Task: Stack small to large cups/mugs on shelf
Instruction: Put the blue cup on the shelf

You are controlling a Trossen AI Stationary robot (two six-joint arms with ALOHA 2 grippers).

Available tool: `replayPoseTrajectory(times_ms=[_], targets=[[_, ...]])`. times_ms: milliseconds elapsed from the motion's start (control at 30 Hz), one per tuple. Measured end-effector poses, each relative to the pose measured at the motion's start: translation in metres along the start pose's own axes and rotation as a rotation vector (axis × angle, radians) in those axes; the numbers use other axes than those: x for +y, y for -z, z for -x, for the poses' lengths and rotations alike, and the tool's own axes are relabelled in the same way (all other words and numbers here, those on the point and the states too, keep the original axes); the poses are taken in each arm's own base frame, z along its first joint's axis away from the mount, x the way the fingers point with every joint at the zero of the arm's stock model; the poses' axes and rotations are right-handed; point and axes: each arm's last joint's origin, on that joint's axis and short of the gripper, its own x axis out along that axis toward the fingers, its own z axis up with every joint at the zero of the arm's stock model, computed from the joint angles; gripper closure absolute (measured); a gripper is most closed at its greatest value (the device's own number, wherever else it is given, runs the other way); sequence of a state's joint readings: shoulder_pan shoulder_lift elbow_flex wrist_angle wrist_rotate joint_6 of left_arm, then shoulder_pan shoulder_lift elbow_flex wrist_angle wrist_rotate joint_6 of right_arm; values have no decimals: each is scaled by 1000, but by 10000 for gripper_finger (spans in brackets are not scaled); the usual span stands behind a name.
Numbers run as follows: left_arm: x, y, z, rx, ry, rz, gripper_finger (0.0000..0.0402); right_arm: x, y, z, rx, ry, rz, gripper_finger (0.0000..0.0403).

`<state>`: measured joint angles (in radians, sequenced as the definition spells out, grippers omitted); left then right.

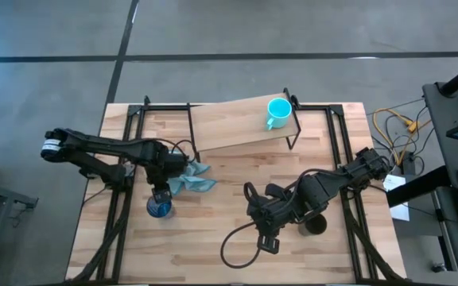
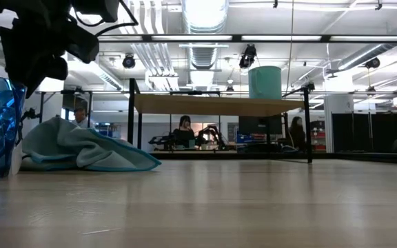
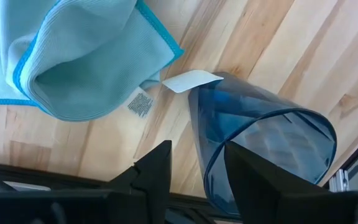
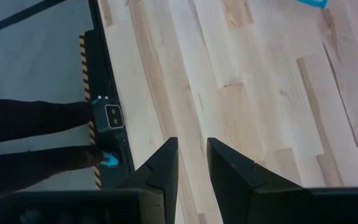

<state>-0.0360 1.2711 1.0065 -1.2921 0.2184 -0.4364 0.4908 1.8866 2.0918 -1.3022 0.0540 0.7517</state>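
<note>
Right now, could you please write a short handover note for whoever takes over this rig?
Left gripper: jaws open around the rim of the blue cup, which stands on the table beside the cloth.
Right gripper: jaws slightly apart, holding nothing, over bare table.
Done: teal mug stands on the shelf.
Left: blue cup and black cup, which is on the table by the right arm, still go to the shelf.

Left claw point(image 1: 160, 199) at 8 o'clock on the desk point(image 1: 213, 238), fingers parted, pointing down. Right claw point(image 1: 270, 241) at 5 o'clock, fingers narrowly apart, arm held high.
</note>
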Motion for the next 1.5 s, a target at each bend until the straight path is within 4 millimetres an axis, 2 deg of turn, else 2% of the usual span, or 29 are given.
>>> replayPoseTrajectory(times_ms=[633,1000,1167,1300,1433,1500], targets=[[-9,7,-1,13,25,-62,268,0,0,0,1,0,-41,323],[-1,13,-21,61,-54,-54,268,0,0,0,-2,-2,-46,323],[0,13,-22,61,-54,-46,271,0,0,0,-3,-1,-64,323],[-2,13,-21,56,-41,-49,310,0,0,-2,-7,10,-64,323],[-2,12,-21,50,-32,-52,383,-1,1,-5,-9,28,-63,323],[-2,11,-20,45,-29,-53,394,-2,1,-7,-5,31,-63,323]])
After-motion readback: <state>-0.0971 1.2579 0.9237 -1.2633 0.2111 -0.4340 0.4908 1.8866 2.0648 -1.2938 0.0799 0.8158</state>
